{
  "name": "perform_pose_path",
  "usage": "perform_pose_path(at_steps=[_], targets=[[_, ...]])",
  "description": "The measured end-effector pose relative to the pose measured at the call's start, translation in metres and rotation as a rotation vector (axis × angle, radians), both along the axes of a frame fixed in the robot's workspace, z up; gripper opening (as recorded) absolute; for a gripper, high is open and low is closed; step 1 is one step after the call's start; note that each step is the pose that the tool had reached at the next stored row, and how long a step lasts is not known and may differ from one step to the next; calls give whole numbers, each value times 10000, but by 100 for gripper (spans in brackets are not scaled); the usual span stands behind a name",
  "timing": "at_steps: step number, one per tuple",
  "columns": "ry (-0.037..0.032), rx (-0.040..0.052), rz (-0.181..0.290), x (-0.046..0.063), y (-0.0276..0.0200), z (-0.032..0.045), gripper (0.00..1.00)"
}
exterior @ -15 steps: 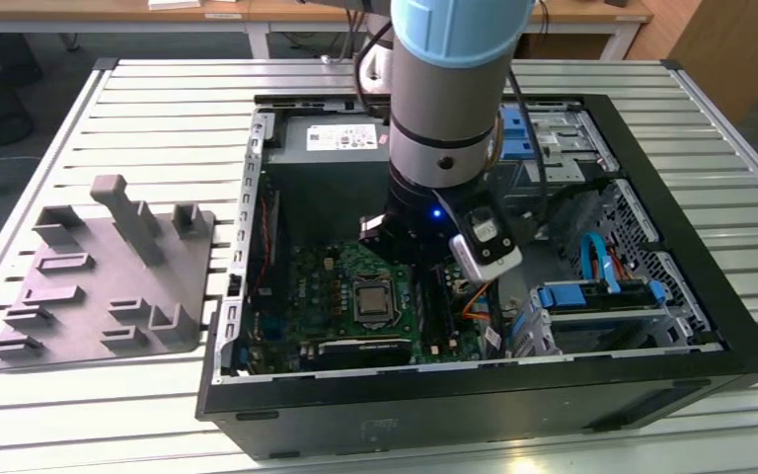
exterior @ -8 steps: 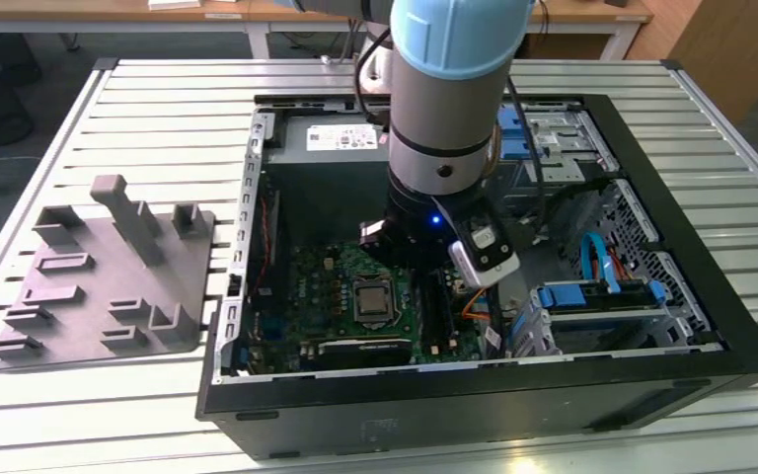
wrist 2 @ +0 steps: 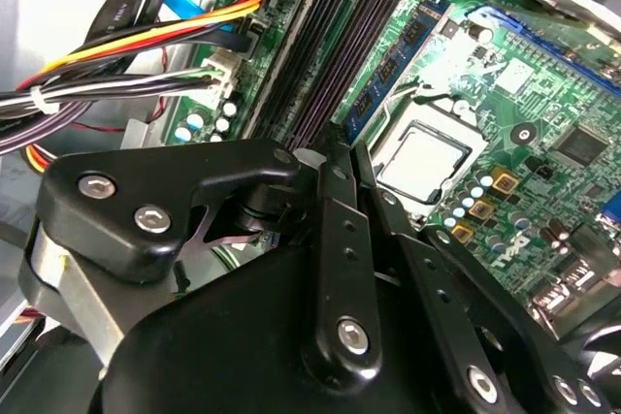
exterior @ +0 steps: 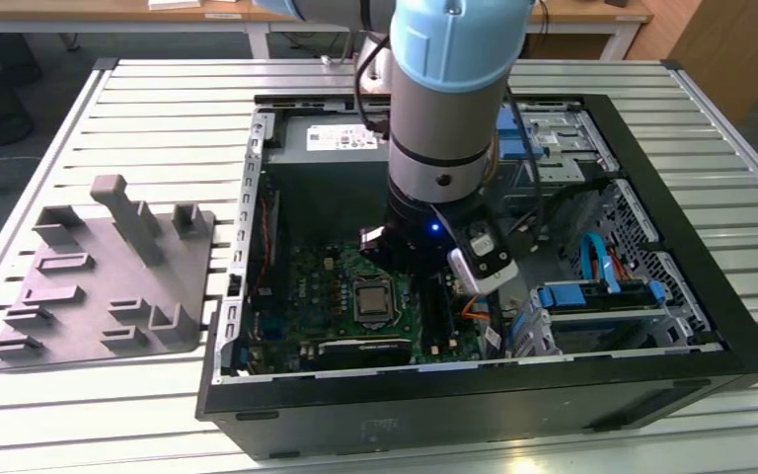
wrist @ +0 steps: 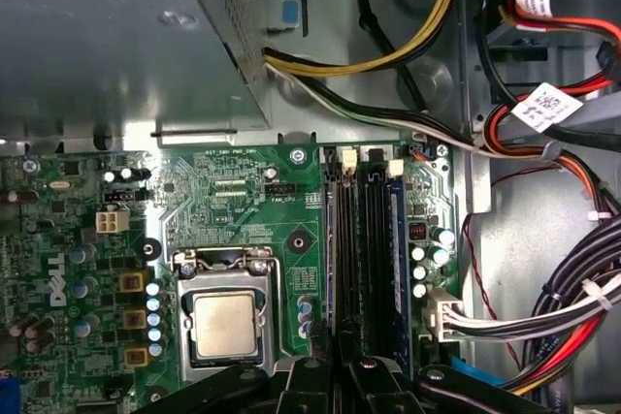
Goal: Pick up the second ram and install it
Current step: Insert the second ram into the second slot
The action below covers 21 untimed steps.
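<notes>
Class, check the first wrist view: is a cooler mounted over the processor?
No: the processor sits bare in its socket, its metal lid uncovered.

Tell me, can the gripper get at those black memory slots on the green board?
Probably yes. The gripper hangs just over the black memory slots, nothing lies across them, and the cable bundle runs off to one side.

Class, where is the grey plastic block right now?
The grey plastic block lies on the slatted table at the exterior view's left, beside the open computer case.
</notes>
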<state>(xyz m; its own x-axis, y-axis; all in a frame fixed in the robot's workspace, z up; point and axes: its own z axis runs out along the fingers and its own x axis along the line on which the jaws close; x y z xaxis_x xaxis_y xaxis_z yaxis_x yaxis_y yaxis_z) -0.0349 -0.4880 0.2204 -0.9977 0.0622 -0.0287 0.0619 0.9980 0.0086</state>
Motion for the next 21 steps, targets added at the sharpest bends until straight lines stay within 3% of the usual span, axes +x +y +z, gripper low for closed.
perform_pose_path(at_steps=[8, 13, 18, 21], targets=[[1, -3, 0, 1, -2, -68, 14], [1, -3, 24, 2, -2, -62, 14], [-2, 1, 31, 3, -1, -10, 14], [21, -1, 31, 63, 1, -11, 14]])
